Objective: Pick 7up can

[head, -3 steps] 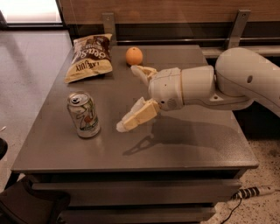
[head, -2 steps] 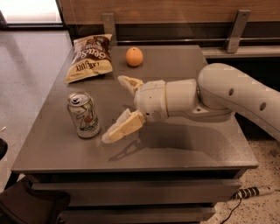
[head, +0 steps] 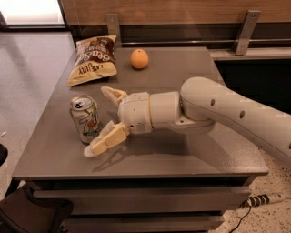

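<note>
Here's the room: pale shiny floor (head: 32,82) off to the left, and a wood panel (head: 182,11) across the back with two metal brackets (head: 245,32) standing up behind the furniture. In the middle is a grey table (head: 182,159), its top smooth and dull with drawers below its front edge.

The big white arm (head: 227,109) comes in from the right, low over the tabletop, and covers much of the right half. At its end the gripper (head: 103,120) sits left of centre, just over the surface, and it's spread wide with nothing held. The two pale fingers (head: 109,139) splay apart, one up toward the back and one angled down toward the front edge.

The chip bag (head: 93,59) lies flat at the back left corner, well clear of the arm. The can (head: 85,120) stands upright on the front left part of the table, pull tab on top, right at the mouth of the open fingers. The lower finger's tip lies just in front of its base, and contact there I cannot tell. Nothing stands between gripper and can.

The orange (head: 139,58) sits at the back, just right of the bag and apart from it. A power strip (head: 266,199) lies on the speckled floor, bottom right.
</note>
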Robot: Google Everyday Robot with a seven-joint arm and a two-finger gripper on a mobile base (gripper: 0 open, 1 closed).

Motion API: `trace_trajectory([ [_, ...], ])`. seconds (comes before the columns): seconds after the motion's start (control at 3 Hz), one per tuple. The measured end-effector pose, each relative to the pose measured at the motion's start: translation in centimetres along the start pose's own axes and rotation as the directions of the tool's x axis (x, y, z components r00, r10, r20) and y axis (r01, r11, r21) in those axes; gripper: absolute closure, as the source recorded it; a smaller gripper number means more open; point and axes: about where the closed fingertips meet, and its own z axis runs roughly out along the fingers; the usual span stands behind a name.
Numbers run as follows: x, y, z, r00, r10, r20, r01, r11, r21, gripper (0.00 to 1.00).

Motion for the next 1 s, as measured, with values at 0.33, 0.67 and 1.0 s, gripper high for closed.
trace_trajectory([
  [0.33,-0.24,-0.16,2.00,0.999,-0.007,0.052,0.009,0.9992,-0.039,0.12],
  [0.67,-0.27,-0.11,2.39,0.998,-0.007,0.059,0.010,0.9988,-0.048,0.36],
  [1.0,-0.37,0.02,2.53,0.998,-0.008,0.059,0.011,0.9986,-0.051,0.59],
])
